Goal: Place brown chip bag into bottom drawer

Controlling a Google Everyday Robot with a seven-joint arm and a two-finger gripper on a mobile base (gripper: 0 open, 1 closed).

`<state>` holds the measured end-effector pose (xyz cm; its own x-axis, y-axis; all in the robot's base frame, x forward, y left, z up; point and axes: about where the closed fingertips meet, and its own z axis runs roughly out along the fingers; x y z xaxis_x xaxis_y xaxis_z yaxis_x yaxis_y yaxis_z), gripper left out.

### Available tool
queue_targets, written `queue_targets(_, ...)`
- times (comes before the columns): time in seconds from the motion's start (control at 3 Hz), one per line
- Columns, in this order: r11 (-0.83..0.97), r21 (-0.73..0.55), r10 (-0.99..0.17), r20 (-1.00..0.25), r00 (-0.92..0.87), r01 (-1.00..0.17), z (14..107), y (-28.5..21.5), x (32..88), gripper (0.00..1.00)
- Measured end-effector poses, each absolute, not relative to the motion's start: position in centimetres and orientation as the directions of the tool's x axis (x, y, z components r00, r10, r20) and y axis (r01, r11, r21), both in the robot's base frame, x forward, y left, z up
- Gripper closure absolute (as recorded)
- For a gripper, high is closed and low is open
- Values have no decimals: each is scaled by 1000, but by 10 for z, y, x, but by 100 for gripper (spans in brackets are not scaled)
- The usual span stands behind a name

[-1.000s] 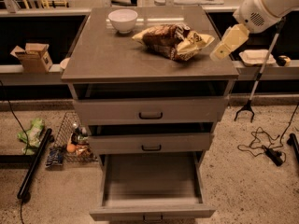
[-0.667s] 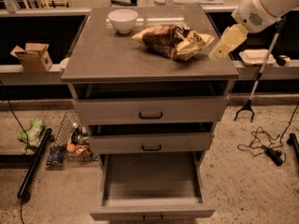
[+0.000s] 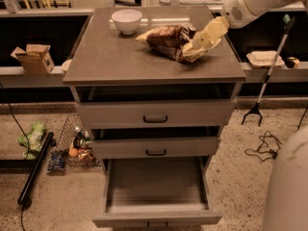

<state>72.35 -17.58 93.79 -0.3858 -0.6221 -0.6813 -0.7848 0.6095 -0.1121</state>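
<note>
Single camera view of a grey three-drawer cabinet with a flat brown-grey top (image 3: 106, 57). The glossy dark-brown chip bag with pale yellow ends (image 3: 168, 41) lies on the right half of this top, just right of a small white bowl (image 3: 127, 20) and apart from it. The pale yellow two-finger gripper (image 3: 202, 38), carried on a white arm (image 3: 260, 1) that enters from the upper right, hovers above the right end of the bag. A second earlier it hung beyond the right edge of the top, clear of the bag, so it has moved left and inward. Whether it is spread or clamped on the bag cannot be told. Bag and bowl lie where they did before.

The bottom drawer (image 3: 156, 184), a deep grey tray with a flat front, stands pulled fully out, as before. The two upper grey drawers with black loop handles (image 3: 155, 113) (image 3: 155, 147) are each slightly out.

On the floor at left are a wire basket of small items (image 3: 77, 143) and a green packet (image 3: 31, 138).
</note>
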Motion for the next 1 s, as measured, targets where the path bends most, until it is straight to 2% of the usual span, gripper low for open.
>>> queue_targets(0.33,666,-24,-525,-725,-447,-745,929,-149,753,0)
queue_targets(1.0,761,-7,-439,-741,-508,-648,896,-128,791,0)
